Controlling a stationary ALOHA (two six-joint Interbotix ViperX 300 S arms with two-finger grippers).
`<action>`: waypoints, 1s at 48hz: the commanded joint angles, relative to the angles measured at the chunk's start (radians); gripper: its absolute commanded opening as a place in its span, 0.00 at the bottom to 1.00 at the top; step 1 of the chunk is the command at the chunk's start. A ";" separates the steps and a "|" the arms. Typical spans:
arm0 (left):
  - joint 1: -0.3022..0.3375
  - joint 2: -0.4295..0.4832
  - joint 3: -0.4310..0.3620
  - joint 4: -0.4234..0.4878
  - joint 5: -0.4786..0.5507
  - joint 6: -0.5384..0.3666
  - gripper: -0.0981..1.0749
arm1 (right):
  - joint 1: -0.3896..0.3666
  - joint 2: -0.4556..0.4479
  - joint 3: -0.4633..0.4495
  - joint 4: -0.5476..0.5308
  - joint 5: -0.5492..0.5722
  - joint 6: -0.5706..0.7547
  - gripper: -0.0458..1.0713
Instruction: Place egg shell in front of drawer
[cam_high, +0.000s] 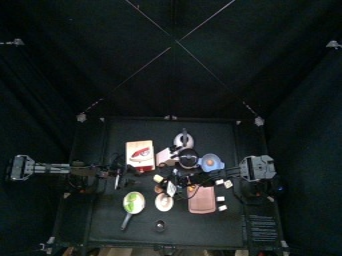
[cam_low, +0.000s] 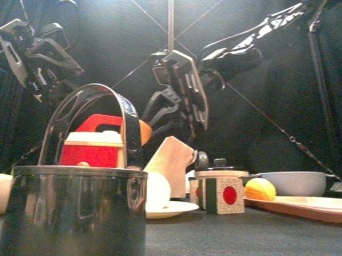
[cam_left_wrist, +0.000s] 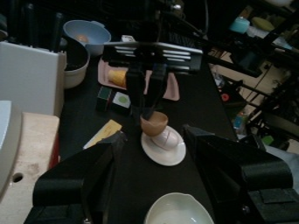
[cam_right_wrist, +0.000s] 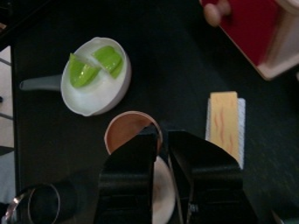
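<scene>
The egg shell (cam_right_wrist: 129, 131) is a brown half shell. My right gripper (cam_right_wrist: 163, 136) is shut on its rim and holds it just over a small white plate (cam_right_wrist: 163, 197). In the left wrist view the right gripper (cam_left_wrist: 153, 110) hangs down with the shell (cam_left_wrist: 156, 122) above that plate (cam_left_wrist: 165, 149). The red and white drawer (cam_high: 139, 153) stands at the table's back left; in the right wrist view it (cam_right_wrist: 251, 26) lies beyond the shell. My left gripper (cam_high: 118, 177) is open and empty at the left, facing the plate.
A white bowl with green pieces (cam_right_wrist: 93, 74) and a yellow stick (cam_right_wrist: 225, 118) lie near the shell. A blue bowl (cam_left_wrist: 87, 33), a pink tray (cam_left_wrist: 140, 80), a rounded yellow piece and a metal pot (cam_low: 74, 210) crowd the table.
</scene>
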 joint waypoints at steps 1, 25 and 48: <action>0.002 0.000 -0.014 -0.003 -0.003 0.002 0.87 | 0.000 0.005 -0.058 -0.002 0.015 0.002 0.52; 0.002 0.000 -0.015 -0.002 -0.003 0.002 0.87 | 0.011 0.069 -0.150 -0.006 0.187 -0.011 0.68; 0.005 0.000 -0.014 -0.003 -0.003 0.002 0.87 | 0.012 0.066 -0.152 -0.006 0.192 -0.009 0.68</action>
